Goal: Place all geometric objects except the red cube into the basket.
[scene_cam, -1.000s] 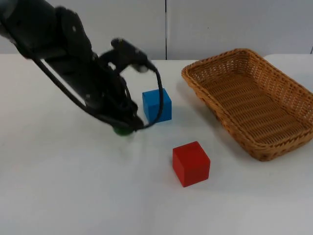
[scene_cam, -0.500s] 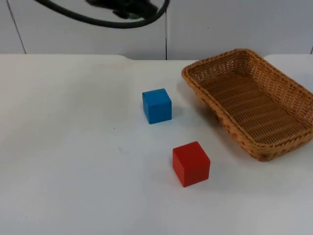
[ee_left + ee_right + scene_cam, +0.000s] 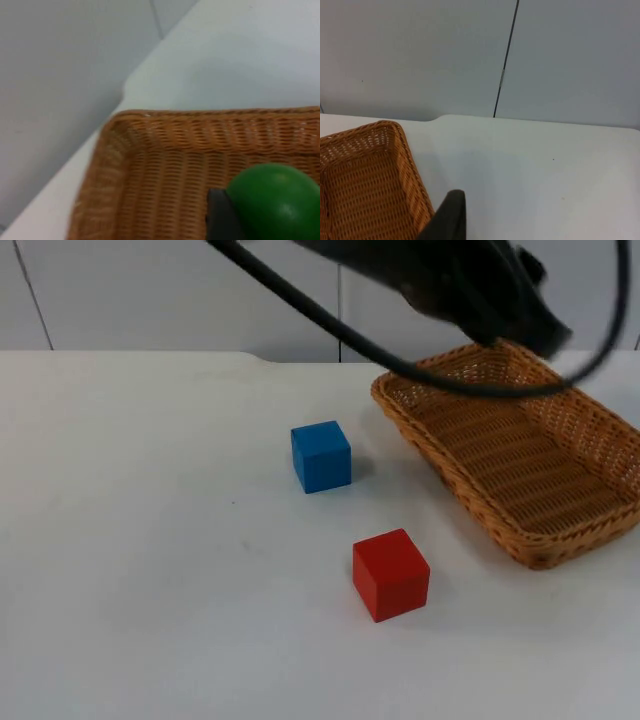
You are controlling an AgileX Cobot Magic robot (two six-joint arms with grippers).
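Observation:
A green ball (image 3: pixel 272 202) sits between the fingers of my left gripper (image 3: pixel 535 332), which is shut on it. The left arm reaches across from the upper left, and the gripper hangs over the far end of the wicker basket (image 3: pixel 510 455). In the left wrist view the ball hovers above the basket's woven bottom (image 3: pixel 150 175). The blue cube (image 3: pixel 321 455) rests on the table left of the basket. Nearer the front stands the red cube (image 3: pixel 391 573). My right gripper (image 3: pixel 447 217) waits beside the basket's corner (image 3: pixel 395 135).
The grey partition wall (image 3: pixel 150 290) closes off the far edge of the white table (image 3: pixel 150 570). The left arm's cable loops over the basket's far rim. Free room lies left of and in front of the two cubes.
The left arm lifted the green ball from beside the blue cube, rose out of the picture, then swung right over the basket. Both cubes and the basket stayed put.

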